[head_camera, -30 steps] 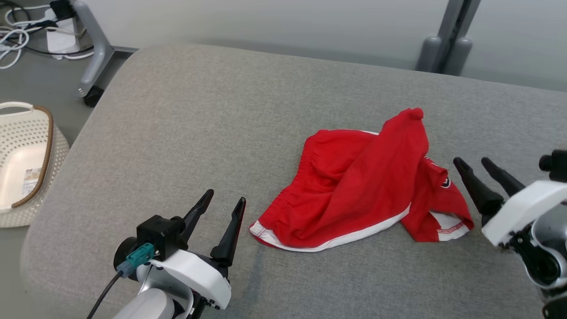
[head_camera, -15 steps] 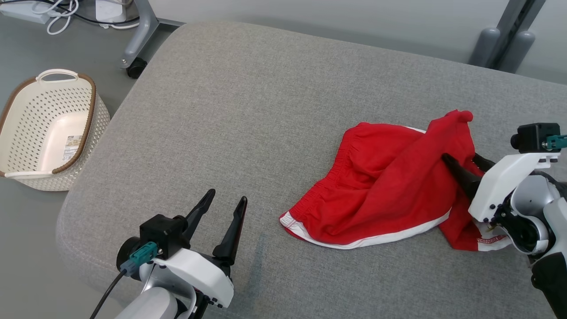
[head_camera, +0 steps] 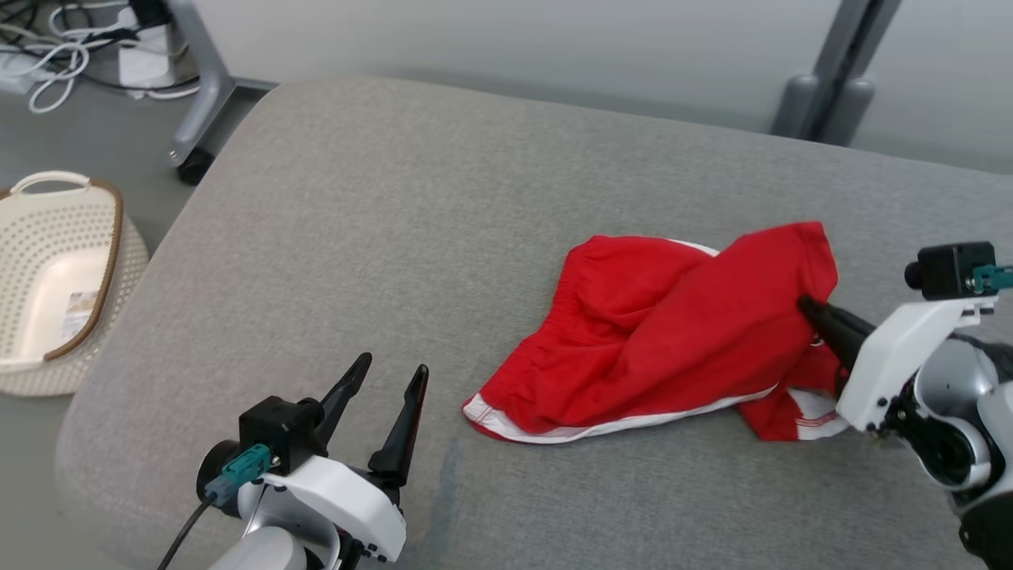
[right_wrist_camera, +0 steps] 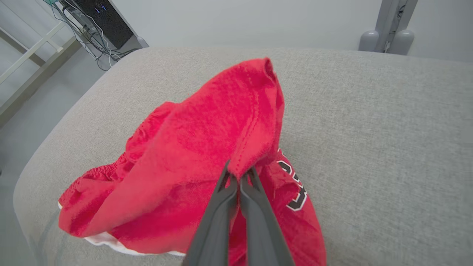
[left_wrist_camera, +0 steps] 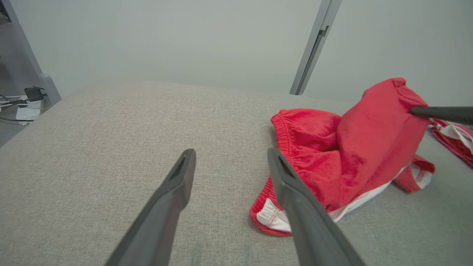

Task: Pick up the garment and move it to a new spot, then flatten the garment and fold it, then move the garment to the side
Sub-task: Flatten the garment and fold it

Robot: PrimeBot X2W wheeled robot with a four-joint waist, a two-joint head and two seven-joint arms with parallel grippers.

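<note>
Firmly, right gripper (head_camera: 806, 303) pinches garment (head_camera: 665, 340) — left gripper (head_camera: 393, 366) splayed.

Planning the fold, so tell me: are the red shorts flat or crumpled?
Crumpled: the red fabric shorts lie heaped, one layer draped over another.

The two dark fingers of the left gripper (left_wrist_camera: 231, 153) stand wide apart above the grey cushion (left_wrist_camera: 111, 129), with the red, white-trimmed garment (left_wrist_camera: 347, 147) just to their right. From the right edge, the right gripper (left_wrist_camera: 415, 110) meets a raised fold of the garment, apparently pinching it.
</note>
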